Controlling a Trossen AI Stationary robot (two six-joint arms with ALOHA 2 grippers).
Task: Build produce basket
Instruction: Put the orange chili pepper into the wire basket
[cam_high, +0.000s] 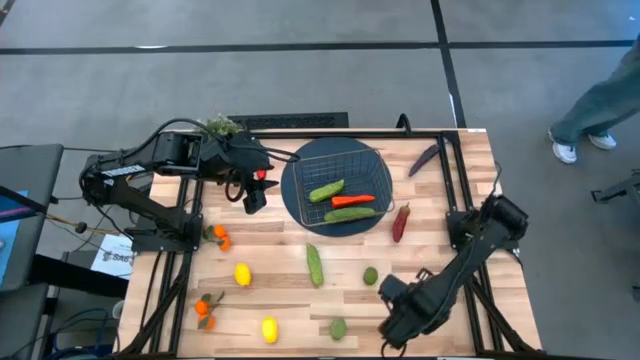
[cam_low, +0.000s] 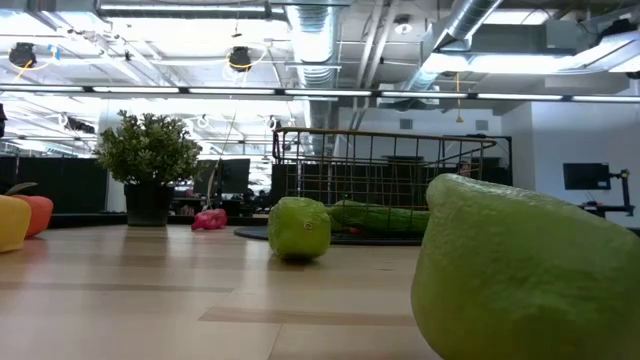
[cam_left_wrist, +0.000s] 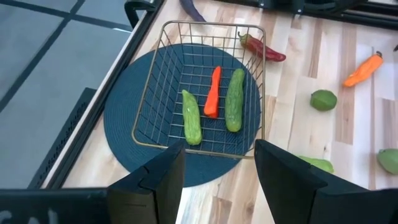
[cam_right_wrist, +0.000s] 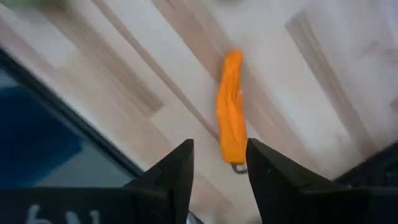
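The wire basket (cam_high: 335, 170) stands on a round blue mat (cam_high: 296, 195) and holds two green cucumbers (cam_left_wrist: 234, 99) and an orange-red piece (cam_left_wrist: 213, 92). Loose produce lies on the table: a cucumber (cam_high: 315, 265), limes (cam_high: 370, 275), lemons (cam_high: 242, 273), small oranges (cam_high: 205, 308), a red pepper (cam_high: 401, 222) and a purple eggplant (cam_high: 423, 158). My left gripper (cam_left_wrist: 217, 180) hangs open above the table, just left of the mat. My right gripper (cam_right_wrist: 221, 177) is open near the table's front edge, pointing down over an orange carrot-like piece (cam_right_wrist: 231, 112), with nothing between its fingers.
A bushy green plant (cam_high: 222, 126) stands at the far left corner behind the left arm. A dark frame (cam_high: 462, 190) runs along the table's edges. A person's legs (cam_high: 600, 105) show on the floor at the far right. In the low view one lime (cam_low: 530, 270) sits close to the camera.
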